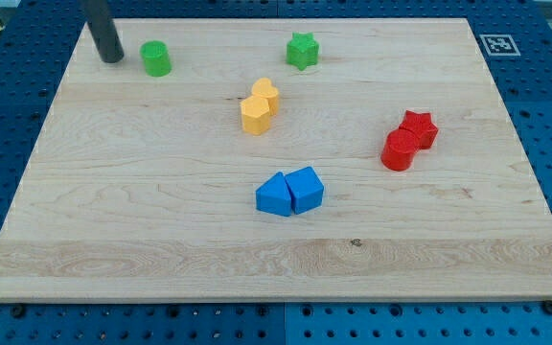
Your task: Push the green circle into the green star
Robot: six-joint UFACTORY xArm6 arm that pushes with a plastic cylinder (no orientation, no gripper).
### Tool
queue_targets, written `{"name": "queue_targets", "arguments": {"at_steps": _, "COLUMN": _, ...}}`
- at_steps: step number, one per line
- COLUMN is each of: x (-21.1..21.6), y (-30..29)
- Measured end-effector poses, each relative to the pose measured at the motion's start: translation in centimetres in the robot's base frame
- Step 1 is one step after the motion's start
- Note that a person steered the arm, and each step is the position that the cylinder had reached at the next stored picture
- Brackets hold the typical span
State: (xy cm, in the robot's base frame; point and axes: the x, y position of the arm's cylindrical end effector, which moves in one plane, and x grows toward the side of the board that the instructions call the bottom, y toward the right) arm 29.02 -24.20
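Note:
The green circle (156, 58) stands near the view's top left on the wooden board (161, 220). The green star (303, 51) stands to its right, near the top middle, well apart from it. My tip (111, 57) rests on the board just left of the green circle, with a small gap between them. The dark rod rises out of the view's top.
Two yellow blocks (259, 106) touch each other below and between the green blocks. Two blue blocks (289, 193) touch at the board's middle. A red star (418, 127) and a red circle (400, 151) touch at the right. A marker tag (497, 43) sits at the top right corner.

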Motion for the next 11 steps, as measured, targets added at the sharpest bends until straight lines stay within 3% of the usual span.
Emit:
{"name": "queue_targets", "arguments": {"at_steps": 1, "x": 2.1, "y": 1.6}}
{"name": "queue_targets", "arguments": {"at_steps": 2, "x": 1.7, "y": 4.9}}
{"name": "queue_targets", "arguments": {"at_steps": 4, "x": -1.5, "y": 9.4}}
{"name": "queue_targets", "arguments": {"at_steps": 7, "x": -6.5, "y": 11.2}}
{"name": "queue_targets", "arguments": {"at_steps": 11, "x": -5.0, "y": 21.1}}
